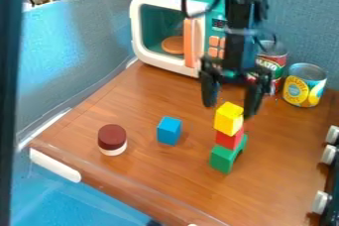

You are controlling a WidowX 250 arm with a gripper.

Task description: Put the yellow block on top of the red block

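We saw the yellow block (228, 119) sitting on top of the red block (228, 140), which in turn rested on a green block (224, 159) on the counter (152, 165). Our hand (229, 111) hung just over the stack, open, its fingers spread to either side of the yellow block's upper part; we could not tell whether either finger brushed it. We judged the stacking done, with only a straight rise left to make.

The yellow block looked stiff and probably light, with smooth faces that might slide a little under a sideways nudge. It seemed in no danger of being crushed; the narrow stack beneath was the delicate part. Had it needed resetting, we would have taken it by two opposite side faces, above the seam with the red block, squeezed gently and evenly, and kept it level throughout.
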